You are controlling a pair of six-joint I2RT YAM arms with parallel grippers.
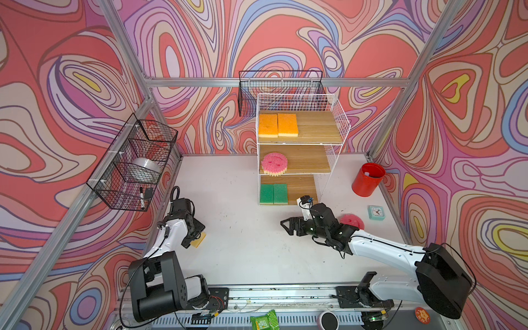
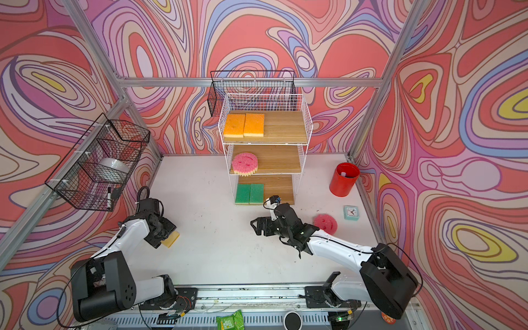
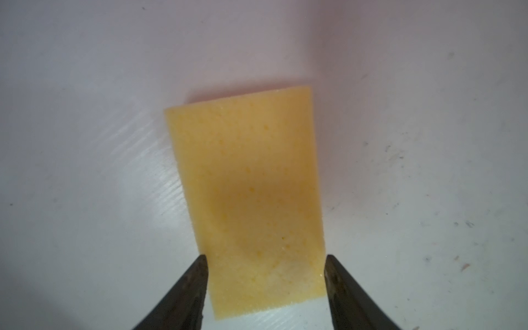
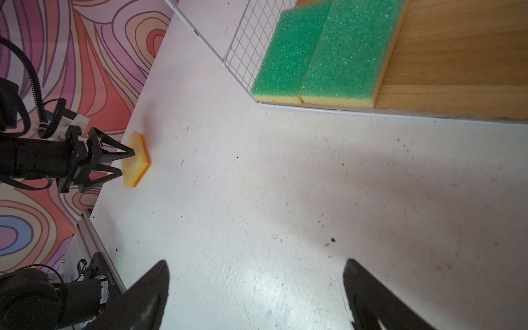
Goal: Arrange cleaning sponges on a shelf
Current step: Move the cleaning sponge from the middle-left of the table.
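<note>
A rectangular sponge (image 3: pixel 248 194) lies on the white table yellow side up, with its orange layer underneath (image 4: pixel 137 160). My left gripper (image 3: pixel 265 257) straddles its near end, and both fingers are still open above it. In both top views that arm covers most of this sponge (image 1: pixel 200 240) (image 2: pixel 171 239). My right gripper (image 4: pixel 257 263) (image 1: pixel 285 225) hangs open over bare table in front of the shelf (image 1: pixel 340 120). The shelf's top board holds two orange sponges (image 1: pixel 277 125), the middle board a pink round one (image 1: pixel 274 163), the bottom board two green ones (image 1: pixel 273 194). Another pink sponge (image 2: pixel 325 223) lies behind my right arm.
A red cup (image 1: pixel 368 179) and a mint-green clock (image 1: pixel 376 212) stand at the right of the table. Black wire baskets hang on the left wall (image 1: pixel 134 163) and behind the shelf (image 1: pixel 281 88). A green packet (image 1: pixel 264 320) lies on the front rail.
</note>
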